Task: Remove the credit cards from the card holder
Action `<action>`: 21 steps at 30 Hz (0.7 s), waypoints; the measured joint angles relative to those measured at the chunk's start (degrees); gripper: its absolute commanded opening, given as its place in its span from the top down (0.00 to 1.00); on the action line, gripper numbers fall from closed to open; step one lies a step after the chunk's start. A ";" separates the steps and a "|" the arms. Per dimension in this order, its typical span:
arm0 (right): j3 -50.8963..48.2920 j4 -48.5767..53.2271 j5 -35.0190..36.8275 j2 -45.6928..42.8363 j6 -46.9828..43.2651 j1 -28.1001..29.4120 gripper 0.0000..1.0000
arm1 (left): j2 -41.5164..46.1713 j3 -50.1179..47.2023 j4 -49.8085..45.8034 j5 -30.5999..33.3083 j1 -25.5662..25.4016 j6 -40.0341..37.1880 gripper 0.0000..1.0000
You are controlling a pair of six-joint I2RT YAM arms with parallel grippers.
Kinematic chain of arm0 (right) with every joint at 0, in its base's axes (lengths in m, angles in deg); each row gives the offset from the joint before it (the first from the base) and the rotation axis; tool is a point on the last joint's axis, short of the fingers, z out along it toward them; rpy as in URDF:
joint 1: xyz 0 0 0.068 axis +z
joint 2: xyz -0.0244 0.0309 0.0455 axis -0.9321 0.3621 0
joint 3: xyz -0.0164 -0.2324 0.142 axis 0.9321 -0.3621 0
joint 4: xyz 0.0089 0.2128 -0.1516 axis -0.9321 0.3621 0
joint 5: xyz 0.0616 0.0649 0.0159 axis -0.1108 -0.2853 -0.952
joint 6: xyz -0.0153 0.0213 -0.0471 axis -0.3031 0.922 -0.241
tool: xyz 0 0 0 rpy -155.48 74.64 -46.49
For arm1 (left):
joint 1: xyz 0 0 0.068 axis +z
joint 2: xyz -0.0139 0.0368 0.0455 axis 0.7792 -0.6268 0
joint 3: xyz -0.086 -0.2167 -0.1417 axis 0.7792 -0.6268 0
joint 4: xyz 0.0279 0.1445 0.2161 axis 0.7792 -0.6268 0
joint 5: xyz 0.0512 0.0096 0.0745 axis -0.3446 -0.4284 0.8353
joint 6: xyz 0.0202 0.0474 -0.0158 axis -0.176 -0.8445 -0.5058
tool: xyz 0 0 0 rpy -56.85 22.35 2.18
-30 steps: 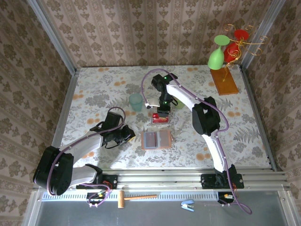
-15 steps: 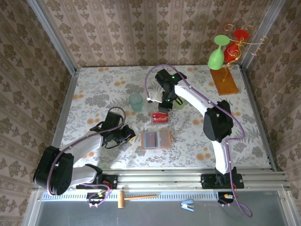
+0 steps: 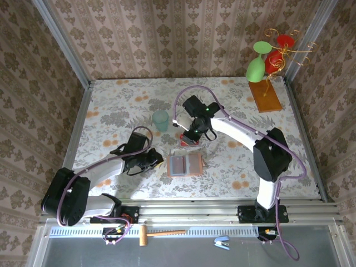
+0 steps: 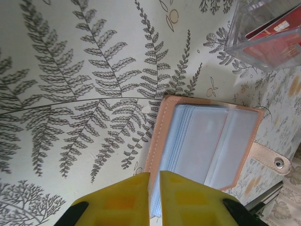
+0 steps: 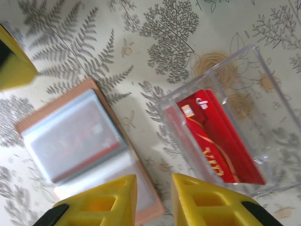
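As the right gripper (image 5: 154, 179), slightly spread & empty, was swung off the clear box (image 5: 263, 84) toward the card holder (image 5: 84, 141) at 6 o'clock, red credit cards (image 5: 218, 141) are left boxed & another pull is prob. due; left gripper (image 4: 154, 175) is slightly open.

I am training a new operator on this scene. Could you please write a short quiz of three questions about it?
1. True or false: the red cards lie inside the clear box.
2. The card holder is: A) closed, B) open flat on the table, C) lifted in the air.
3. Which is nearer to the clear box, the left tool or the right tool?
Key: 1 true; 2 B; 3 the right tool.
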 measured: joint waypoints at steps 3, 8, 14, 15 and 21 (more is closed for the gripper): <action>-4.13 -3.82 -0.46 -2.91 7.23 1.29 0.75 | -0.98 0.00 0.83 0.02 -1.01 0.04 0.87; -10.45 -9.20 -0.33 -6.29 19.98 3.10 0.76 | -3.98 0.11 2.60 0.02 -3.19 0.26 0.87; -19.19 -15.78 -0.11 -9.64 34.58 3.69 0.81 | -6.05 0.42 4.04 0.02 -5.03 0.72 0.88; -20.61 -17.00 -0.09 -10.38 36.50 3.69 0.82 | -6.25 0.50 4.26 0.02 -5.14 0.81 0.89; -25.14 -21.05 -0.24 -13.46 47.82 3.69 0.86 | -7.21 0.66 5.16 0.04 -5.18 0.85 0.90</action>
